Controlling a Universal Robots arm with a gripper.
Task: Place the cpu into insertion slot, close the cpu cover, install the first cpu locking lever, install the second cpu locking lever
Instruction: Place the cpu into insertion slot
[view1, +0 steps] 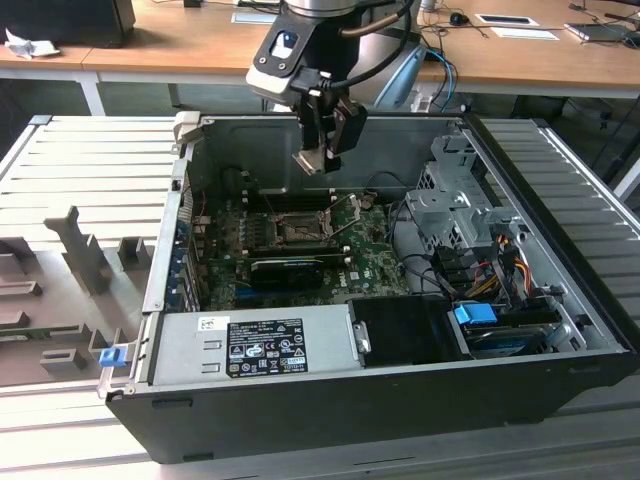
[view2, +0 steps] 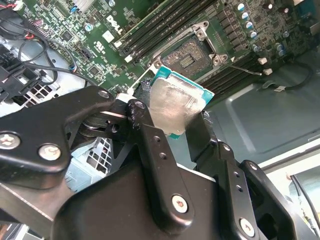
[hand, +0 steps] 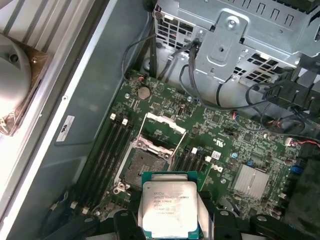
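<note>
Wooden desks (view1: 180, 40) run along the back of a workshop. In front of them, a grey ribbed surface (view1: 90, 160) carries an open computer case (view1: 400, 400) lying on its side, with its green board (view1: 370, 250) exposed.

A robot arm reaches down into the case from above. In the exterior view its pincer (view1: 322, 150) hangs over the middle of the board, clear of everything below it.

In the second wrist view, the two black fingers (view2: 145, 130) are pinching the cpu (view2: 175, 107) by opposite edges. The chip is a small square with a pale metal face and a teal rim. It is in the air, tilted a little and well apart from the board.

In the first wrist view, the insertion slot (hand: 145, 162) is just beyond the held chip. It is a dark square of bare pins and has nothing seated in it. The cpu cover (hand: 167, 123), a thin silvery frame with a square window, is swung up and open on the far side of the slot. In the exterior view, two thin wire levers (view1: 347, 212) slant upward beside the socket and look unlatched.

Judged from this, the work is partway through. The chip has been picked up and brought over the socket, but it is not yet placed. The cover is not yet closed, and neither lever is fastened.
</note>
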